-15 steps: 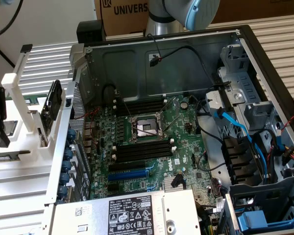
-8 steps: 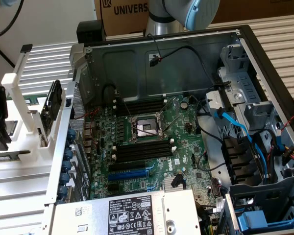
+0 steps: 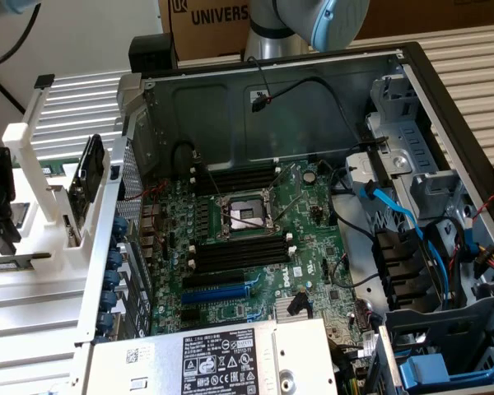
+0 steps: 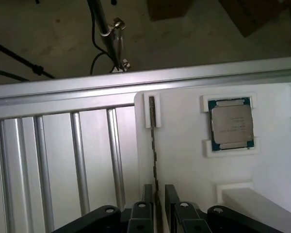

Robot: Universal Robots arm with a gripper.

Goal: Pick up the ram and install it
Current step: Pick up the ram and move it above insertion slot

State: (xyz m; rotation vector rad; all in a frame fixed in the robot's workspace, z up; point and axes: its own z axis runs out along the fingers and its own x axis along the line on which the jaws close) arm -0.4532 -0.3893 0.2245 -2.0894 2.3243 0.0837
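Gripper (image 4: 159, 188): we are seeing its black fingers (image 4: 172, 194) standing apart, released, straddling the ram without pinching it.
Ram (image 4: 154, 145): we are viewing it edge-on, a thin dark stick sitting in the white holder (image 4: 184, 165).
Processor chip (image 4: 231, 122): it is resting in the same holder, near the ram.
Memory slots (image 3: 239, 252): they are appearing empty on the motherboard (image 3: 309, 239).
Progress: we are judging the work barely begun, with the ram not yet lifted or installed.

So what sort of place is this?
Most likely a robotics lab bench for computer assembly: an opened computer case with its motherboard bare, a robot arm behind it, and a white holder with a processor.
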